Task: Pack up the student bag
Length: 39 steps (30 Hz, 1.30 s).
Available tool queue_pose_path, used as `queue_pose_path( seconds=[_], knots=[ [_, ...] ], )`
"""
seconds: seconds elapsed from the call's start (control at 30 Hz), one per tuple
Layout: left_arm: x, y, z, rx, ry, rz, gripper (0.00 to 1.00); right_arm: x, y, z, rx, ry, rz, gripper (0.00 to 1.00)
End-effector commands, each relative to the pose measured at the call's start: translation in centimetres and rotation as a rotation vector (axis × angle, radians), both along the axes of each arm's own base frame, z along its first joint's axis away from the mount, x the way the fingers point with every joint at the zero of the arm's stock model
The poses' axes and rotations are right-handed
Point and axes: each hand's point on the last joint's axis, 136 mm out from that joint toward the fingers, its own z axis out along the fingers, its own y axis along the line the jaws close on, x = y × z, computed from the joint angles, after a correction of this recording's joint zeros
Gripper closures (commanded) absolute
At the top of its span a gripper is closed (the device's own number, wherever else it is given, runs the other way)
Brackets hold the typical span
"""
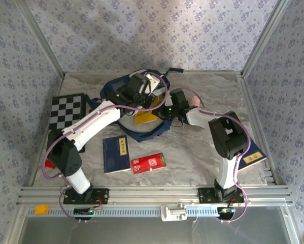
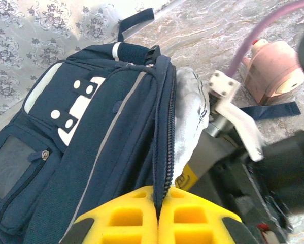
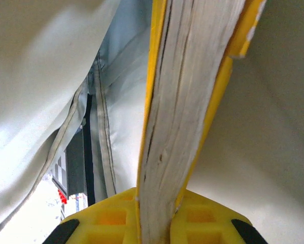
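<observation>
Student bag (image 1: 110, 90) lies at the far middle of the table (image 1: 192, 152), with its main compartment open. Your left hand (image 2: 161, 195) is pressed together on the zipper edge (image 2: 166, 137) of that opening. Your right hand (image 3: 154, 203) pinches a yellow-covered book (image 3: 187, 101), page edges toward the wrist camera and pale lining (image 3: 40, 76) on both sides of it. Nearer you on the table: 1 dark blue book (image 1: 116, 153) and 1 red box (image 1: 148, 162) just beside it. Checkerboard (image 1: 66, 113) sits at the left edge
</observation>
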Motion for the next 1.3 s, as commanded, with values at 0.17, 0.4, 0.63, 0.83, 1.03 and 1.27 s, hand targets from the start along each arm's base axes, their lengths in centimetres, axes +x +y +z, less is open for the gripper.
queue_pose_path(
  seconds=[0.17,0.4,0.63,0.83,1.03,1.27],
  knots=[
    [0.4,-0.5,5.8,-0.126,-0.118,-0.015,1.00,-0.1,3.3,2.0,0.040,-0.102,0.094,0.95],
    [0.6,0.1,5.5,-0.115,-0.117,0.010,1.00,2.9,1.1,-0.1,-0.028,-0.056,0.018,0.60],
    [0.7,0.5,5.2,-0.116,-0.110,0.015,1.00,-0.3,-3.3,-0.3,-0.285,-0.055,-0.053,0.45],
    [0.6,0.3,4.8,-0.133,-0.098,0.002,1.00,-4.3,-2.4,-1.7,-0.366,-0.014,0.009,0.49],
    [0.6,0.2,4.9,-0.135,-0.091,-0.001,1.00,-4.8,-0.9,-4.5,-0.400,0.035,0.036,0.72],
    [0.3,-0.2,5.0,-0.149,-0.078,-0.023,1.00,-1.6,0.5,-4.3,-0.393,-0.042,0.009,0.83]
  ],
)
